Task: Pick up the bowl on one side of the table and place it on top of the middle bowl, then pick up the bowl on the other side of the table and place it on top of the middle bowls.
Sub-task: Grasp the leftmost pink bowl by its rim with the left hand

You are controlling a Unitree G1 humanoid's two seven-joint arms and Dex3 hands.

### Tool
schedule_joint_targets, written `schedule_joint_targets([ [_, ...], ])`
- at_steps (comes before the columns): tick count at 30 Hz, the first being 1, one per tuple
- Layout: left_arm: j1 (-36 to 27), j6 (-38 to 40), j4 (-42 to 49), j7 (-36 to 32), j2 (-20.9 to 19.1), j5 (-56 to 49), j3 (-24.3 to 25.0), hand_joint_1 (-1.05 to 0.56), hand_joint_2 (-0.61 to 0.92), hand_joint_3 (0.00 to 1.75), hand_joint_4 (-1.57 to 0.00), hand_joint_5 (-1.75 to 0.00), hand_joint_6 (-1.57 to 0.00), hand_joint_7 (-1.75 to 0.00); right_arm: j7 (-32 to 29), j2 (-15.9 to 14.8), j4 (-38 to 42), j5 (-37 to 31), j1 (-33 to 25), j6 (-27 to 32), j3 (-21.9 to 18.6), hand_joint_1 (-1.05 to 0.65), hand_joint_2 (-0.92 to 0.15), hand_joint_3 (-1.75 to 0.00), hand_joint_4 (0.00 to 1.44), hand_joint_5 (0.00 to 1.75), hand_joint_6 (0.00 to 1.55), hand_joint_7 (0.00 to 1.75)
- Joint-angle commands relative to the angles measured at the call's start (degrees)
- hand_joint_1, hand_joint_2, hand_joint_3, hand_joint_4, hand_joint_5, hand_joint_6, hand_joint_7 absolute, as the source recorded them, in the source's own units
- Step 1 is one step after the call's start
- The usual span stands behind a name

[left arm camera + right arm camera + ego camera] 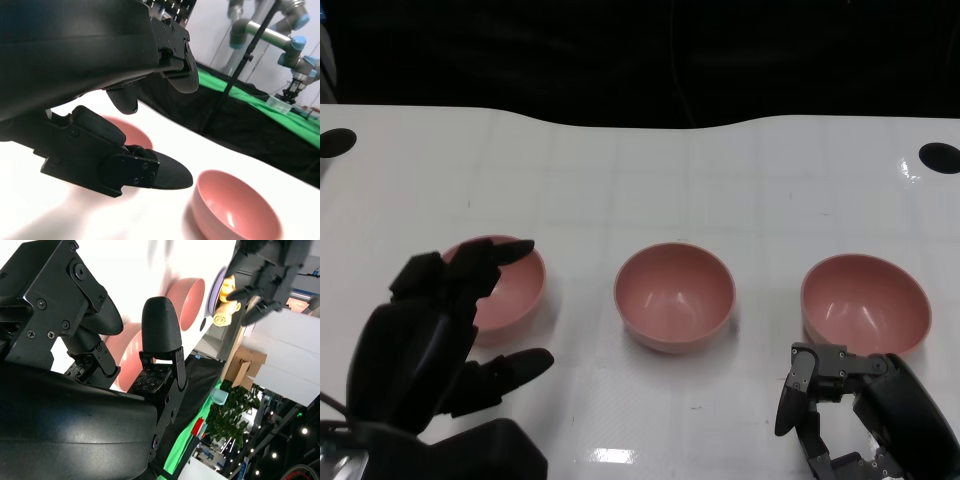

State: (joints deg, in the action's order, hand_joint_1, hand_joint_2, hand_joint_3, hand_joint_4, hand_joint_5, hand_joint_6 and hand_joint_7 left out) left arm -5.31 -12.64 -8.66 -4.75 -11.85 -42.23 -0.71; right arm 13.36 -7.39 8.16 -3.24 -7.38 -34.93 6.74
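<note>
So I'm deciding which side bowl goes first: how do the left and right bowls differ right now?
The left bowl is partly covered by the left hand, whose fingers reach over its rim; the right bowl is fully in view, with the right hand short of it. Neither is held. Both are pink, upright and apart from the middle bowl.

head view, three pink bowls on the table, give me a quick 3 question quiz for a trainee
1. True or false: the middle bowl already has another bowl stacked in it.
2. Which hand has fingers reaching over a bowl's rim? A) left hand B) right hand C) neither
3. Fill in: the bowl nearest the right hand is the ____ bowl.

Key
1. False: all three bowls sit apart on the white table, including the left bowl.
2. A
3. right
</note>
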Motion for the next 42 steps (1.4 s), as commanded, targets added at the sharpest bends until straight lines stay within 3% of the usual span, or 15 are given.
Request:
schedule_joint_targets([
  [1, 0.17, 3.50, -2.08, -0.80, -1.67, -4.04, -1.11, -0.52, 0.92, 0.12, -0.13, -1.13, -0.19, -0.62, -0.28, -0.23, -0.20, 0.18, 0.24, -0.11, -0.13, 0.09, -0.12, -1.75, 0.98, 1.75, 0.89, 1.44],
  [2, 0.39, 4.59, -2.42, -1.10, -2.08, -6.08, -1.70, -0.52, 0.92, 0.11, -0.14, -1.12, -0.21, -0.60, -0.29, -0.17, -0.24, 0.17, 0.24, 0.06, -0.09, 0.09, -0.12, -1.75, 0.98, 1.75, 0.89, 1.44],
  [4, 0.76, 6.15, -2.84, -1.64, -2.85, -9.14, -2.69, -0.45, 0.91, 0.03, -0.27, -0.98, -0.38, -0.38, -0.33, -0.07, -0.17, 0.18, 0.28, 0.12, -0.05, 0.10, -0.13, -1.75, 0.97, 1.74, 0.89, 1.44],
  [7, 1.96, 9.39, -2.86, -1.51, -3.69, -13.76, -4.24, -0.43, 0.89, 0.00, -0.34, -0.83, -0.48, -0.20, -0.18, 0.22, 0.25, 0.63, 0.52, -0.03, -0.03, 0.10, -0.13, -1.75, 0.97, 1.74, 0.89, 1.44],
  [15, 5.51, 16.84, -1.70, 3.22, -5.81, -19.69, -8.14, -0.45, 0.84, 0.00, -0.52, -0.36, -0.57, -0.02, -0.37, 0.21, 0.26, -0.18, 0.63, -0.03, -0.08, 0.07, -0.11, -1.75, 0.98, 1.75, 0.89, 1.44],
  [19, 6.92, 20.09, -0.96, 5.33, -5.97, -21.29, -9.84, -0.48, 0.82, 0.00, -0.55, -0.27, -0.58, -0.01, -0.24, 0.20, 0.23, 0.00, 0.56, -0.05, -0.08, 0.06, -0.11, -1.75, 0.98, 1.75, 0.89, 1.44],
  [28, 13.95, 26.92, 10.79, 5.54, -5.75, -24.22, -15.14, -0.55, 0.84, 0.01, -0.60, -0.11, -0.52, 0.00, -0.01, 0.15, -0.02, 0.47, 0.25, -0.26, -0.11, 0.06, -0.11, -1.75, 0.97, 1.74, 0.88, 1.44],
  [42, 22.78, 28.12, 26.61, 4.34, -6.38, -21.28, -21.29, -0.56, 0.87, 0.00, -0.65, -0.05, -0.54, -0.01, -0.36, -0.10, -0.72, -0.41, -0.03, -0.23, -0.16, 0.04, -0.09, -1.75, 0.99, 1.74, 0.90, 1.45],
])
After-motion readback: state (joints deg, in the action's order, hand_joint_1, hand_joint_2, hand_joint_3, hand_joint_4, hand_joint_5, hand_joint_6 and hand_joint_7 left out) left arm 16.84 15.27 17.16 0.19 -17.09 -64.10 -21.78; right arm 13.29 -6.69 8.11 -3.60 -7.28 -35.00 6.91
